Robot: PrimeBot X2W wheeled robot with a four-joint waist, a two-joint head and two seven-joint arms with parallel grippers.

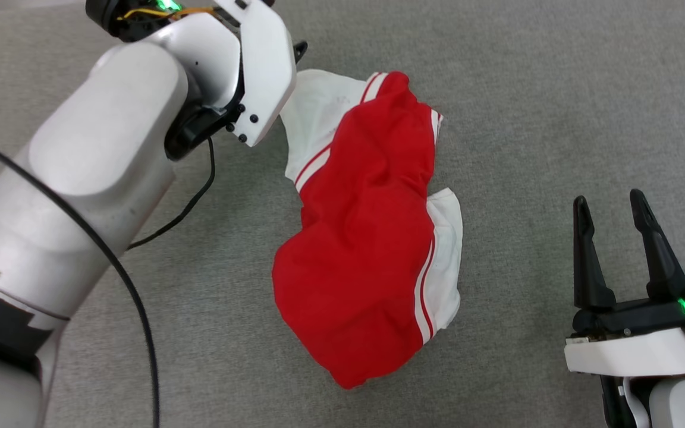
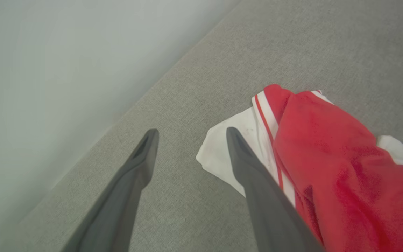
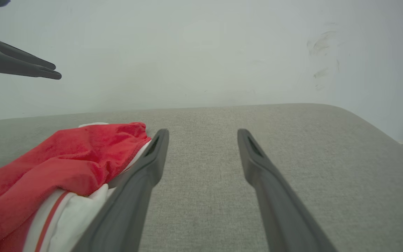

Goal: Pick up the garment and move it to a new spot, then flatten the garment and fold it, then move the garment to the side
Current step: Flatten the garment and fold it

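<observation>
Shirt (image 1: 366,238) lies crumpled in a long heap near the middle of the grey cloth-covered table (image 1: 556,89). Its red body is on top, and a white sleeve with red stripe trim pokes out at the far end, with another on the right side. No numbers or letters show on the side facing up.

The left jaws are spread wide and hold nothing. In the left wrist view one finger (image 2: 142,164) hangs over bare table, and the other finger (image 2: 250,168) crosses the corner of the far white sleeve (image 2: 222,154). The right wrist view shows those left fingers (image 3: 23,64) raised in front of the pale wall (image 3: 201,52), above the shirt rather than on it. The pale left forearm (image 1: 99,148) covers the near left of the head view, with a black cable (image 1: 194,202) looping beside it.

The right jaws are also wide open and empty. Their fingers (image 1: 586,255) point away from the robot, to the right of the shirt and clear of it. In the right wrist view the shirt's near sleeve sits just beside the left-hand finger (image 3: 145,171).
</observation>
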